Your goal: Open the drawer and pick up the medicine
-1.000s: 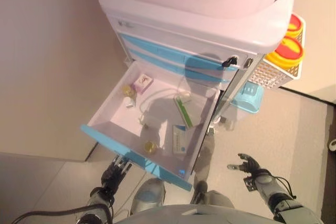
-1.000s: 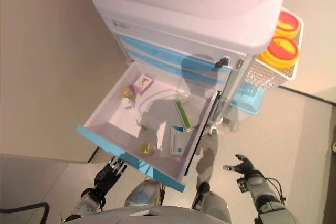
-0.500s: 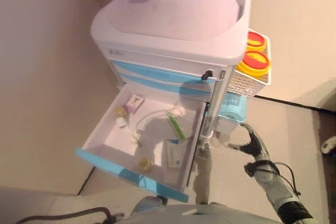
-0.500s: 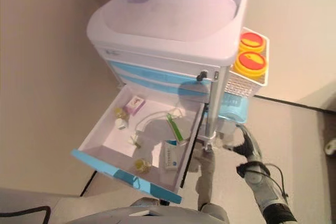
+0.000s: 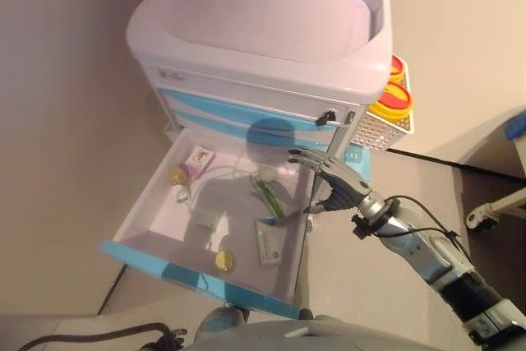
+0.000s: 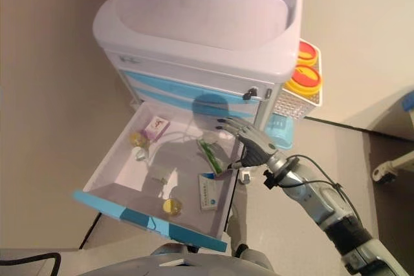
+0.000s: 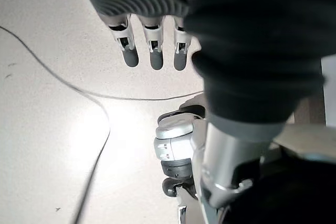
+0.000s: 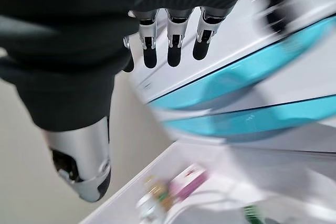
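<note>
The cart's bottom drawer [image 5: 148, 207] with a blue front [image 5: 197, 275] stands pulled out. Inside lie a pink box [image 5: 200, 159], a yellow vial [image 5: 175, 173], a white vial [image 5: 182, 195], a green-and-white packet [image 5: 267, 193], a white-and-blue medicine box [image 5: 269, 242], another yellow vial [image 5: 223, 261] and clear tubing. My right hand [image 5: 329, 182] hovers open and empty over the drawer's right rim, fingers straight; the right wrist view shows its fingers [image 8: 168, 45] above the pink box [image 8: 191, 179]. My left hand [image 7: 152, 51] shows only in its wrist view, open over the floor.
The white cart [image 5: 263, 30] has two closed blue-striped drawers [image 5: 246, 113] above the open one. A white basket [image 5: 378, 129] with yellow-lidded containers [image 5: 393, 100] hangs on its right side, a blue bin [image 5: 359, 158] below. A wall runs along the left. A caster [image 5: 477, 219] stands at far right.
The camera has shifted. My right hand has risen from low beside the cart to above the drawer's right rim. My left hand has dropped out of the eye views.
</note>
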Available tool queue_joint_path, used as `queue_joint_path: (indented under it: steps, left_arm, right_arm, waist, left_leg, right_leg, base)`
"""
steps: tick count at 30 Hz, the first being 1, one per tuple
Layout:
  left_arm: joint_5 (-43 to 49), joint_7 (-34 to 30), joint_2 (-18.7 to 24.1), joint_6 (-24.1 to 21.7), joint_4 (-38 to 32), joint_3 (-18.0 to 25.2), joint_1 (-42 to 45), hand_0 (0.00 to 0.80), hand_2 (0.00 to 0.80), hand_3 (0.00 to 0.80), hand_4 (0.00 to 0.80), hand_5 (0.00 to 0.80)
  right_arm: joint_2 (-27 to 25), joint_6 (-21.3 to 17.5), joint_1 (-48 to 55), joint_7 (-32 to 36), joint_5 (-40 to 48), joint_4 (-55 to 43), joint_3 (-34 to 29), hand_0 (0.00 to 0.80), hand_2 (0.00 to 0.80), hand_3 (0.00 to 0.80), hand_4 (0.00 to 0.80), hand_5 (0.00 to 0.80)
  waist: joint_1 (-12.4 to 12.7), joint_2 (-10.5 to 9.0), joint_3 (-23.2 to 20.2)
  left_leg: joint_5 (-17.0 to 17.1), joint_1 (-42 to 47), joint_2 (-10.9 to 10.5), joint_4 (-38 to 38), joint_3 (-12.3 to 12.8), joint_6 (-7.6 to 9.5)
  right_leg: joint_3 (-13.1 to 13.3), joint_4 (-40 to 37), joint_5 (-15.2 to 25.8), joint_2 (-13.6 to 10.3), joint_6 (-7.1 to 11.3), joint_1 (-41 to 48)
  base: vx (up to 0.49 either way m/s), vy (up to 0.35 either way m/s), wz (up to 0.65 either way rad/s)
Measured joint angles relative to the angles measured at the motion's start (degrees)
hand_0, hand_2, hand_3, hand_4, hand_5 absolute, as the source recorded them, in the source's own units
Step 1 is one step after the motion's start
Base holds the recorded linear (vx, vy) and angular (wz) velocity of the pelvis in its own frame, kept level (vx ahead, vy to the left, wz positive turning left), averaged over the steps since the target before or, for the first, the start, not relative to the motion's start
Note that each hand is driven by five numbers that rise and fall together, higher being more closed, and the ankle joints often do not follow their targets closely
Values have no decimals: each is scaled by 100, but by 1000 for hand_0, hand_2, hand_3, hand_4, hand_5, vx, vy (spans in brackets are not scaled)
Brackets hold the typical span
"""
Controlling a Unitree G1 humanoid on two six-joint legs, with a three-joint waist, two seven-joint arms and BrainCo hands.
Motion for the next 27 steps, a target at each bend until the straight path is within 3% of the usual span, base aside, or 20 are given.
queue_joint_path:
  steps: [9,22,27]
  left_arm:
    - [-342,-15,-3,79,-104,4,-133,0,0,0,0,0]
    - [-339,-102,2,177,-270,44,-108,0,0,0,0,0]
    - [-334,-123,9,167,-278,50,-65,0,0,0,0,0]
  right_arm:
    - [395,195,-1187,254,-384,640,882,0,0,0,0,0]
    - [1159,1158,-1672,140,-1431,2761,1679,0,0,0,0,0]
    - [1566,1505,-1755,-69,-1631,3475,1701,0,0,0,0,0]
  waist:
    - [615,-7,123]
    - [1507,-89,335]
    - [1749,-155,430]
  left_leg:
    - [53,-116,-85,8,-493,-43]
    - [126,-233,-291,22,-1328,-74]
    - [137,-342,-399,105,-1538,-61]
  right_leg:
    - [-462,-205,-1,4,-5,215]
    - [-1159,-511,-54,-39,64,606]
    - [-1232,-511,-93,-86,116,635]
  base:
    - [13,6,30]
    - [42,21,33]
    - [13,4,25]
